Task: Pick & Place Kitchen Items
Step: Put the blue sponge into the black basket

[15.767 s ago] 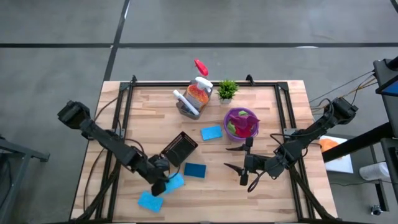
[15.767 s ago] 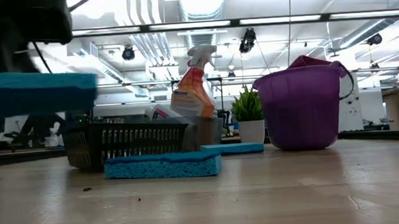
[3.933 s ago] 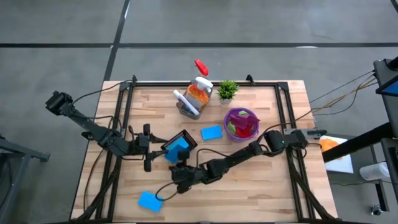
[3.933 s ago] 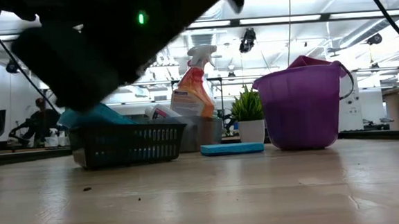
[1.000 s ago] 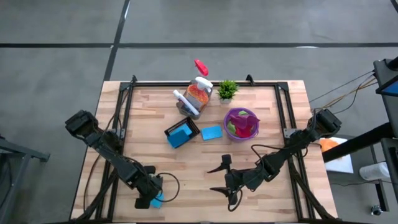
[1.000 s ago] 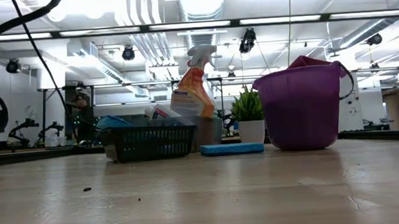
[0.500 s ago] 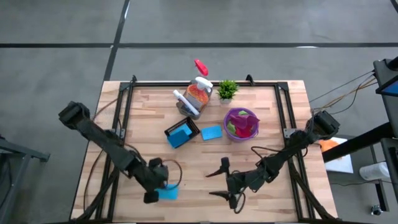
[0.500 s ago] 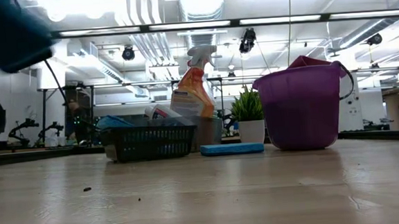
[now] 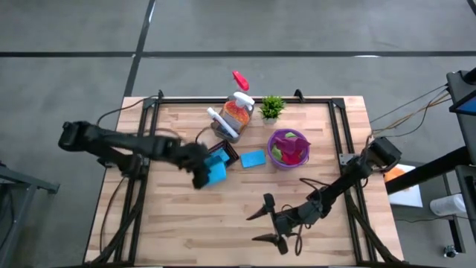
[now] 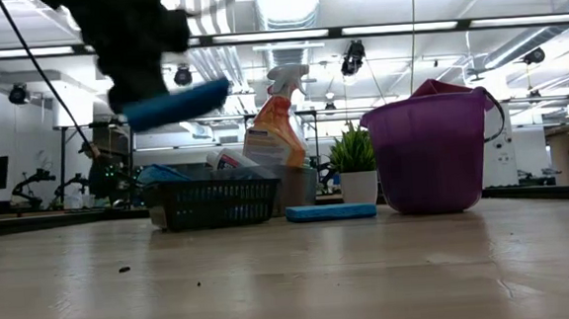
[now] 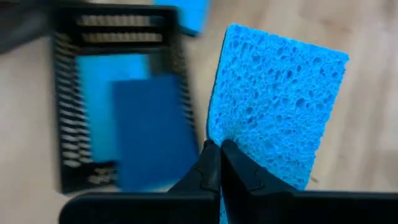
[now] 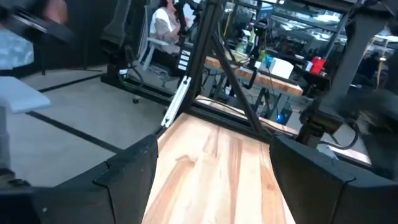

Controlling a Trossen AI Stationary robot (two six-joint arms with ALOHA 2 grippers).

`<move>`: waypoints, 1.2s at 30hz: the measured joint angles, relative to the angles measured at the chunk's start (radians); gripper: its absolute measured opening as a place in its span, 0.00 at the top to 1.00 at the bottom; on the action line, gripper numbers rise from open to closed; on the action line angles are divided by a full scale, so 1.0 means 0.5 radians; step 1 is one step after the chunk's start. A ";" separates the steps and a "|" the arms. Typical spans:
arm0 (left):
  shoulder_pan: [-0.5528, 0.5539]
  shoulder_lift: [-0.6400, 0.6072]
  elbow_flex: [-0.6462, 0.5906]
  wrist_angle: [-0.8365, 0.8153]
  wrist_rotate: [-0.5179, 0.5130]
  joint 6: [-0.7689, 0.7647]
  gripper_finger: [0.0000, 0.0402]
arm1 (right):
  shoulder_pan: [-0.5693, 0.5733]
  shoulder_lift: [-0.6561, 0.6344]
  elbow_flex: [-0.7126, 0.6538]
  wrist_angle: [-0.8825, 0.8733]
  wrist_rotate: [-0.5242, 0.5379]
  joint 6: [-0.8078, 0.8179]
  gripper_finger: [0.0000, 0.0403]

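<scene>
A blue sponge (image 11: 277, 106), porous and clearly light and soft, likely squashes easily, so a pinch across one thin edge suits it. The left hand (image 11: 217, 163) is clamped tight on just such an edge, holding the sponge in the air just above the near side of a black basket (image 9: 223, 155) that already contains blue sponges. The right hand (image 9: 266, 220) waits with fingers spread wide and empty, well above the counter (image 9: 349, 141) near its front edge.

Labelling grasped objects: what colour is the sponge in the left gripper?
Bright blue sponge, pinched in the shut left gripper; clearest in the left wrist view.
</scene>
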 joint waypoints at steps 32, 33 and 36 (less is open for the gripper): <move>0.696 0.551 0.348 -0.225 0.222 0.509 0.49 | 0.032 -0.058 0.002 -0.194 0.049 0.056 0.25; 0.693 0.512 0.353 -0.222 0.206 0.525 0.47 | 0.032 -0.058 0.002 -0.198 0.058 0.060 0.25; 0.664 0.364 0.353 -0.134 0.107 0.616 0.43 | 0.032 -0.058 0.002 -0.207 0.063 0.064 0.25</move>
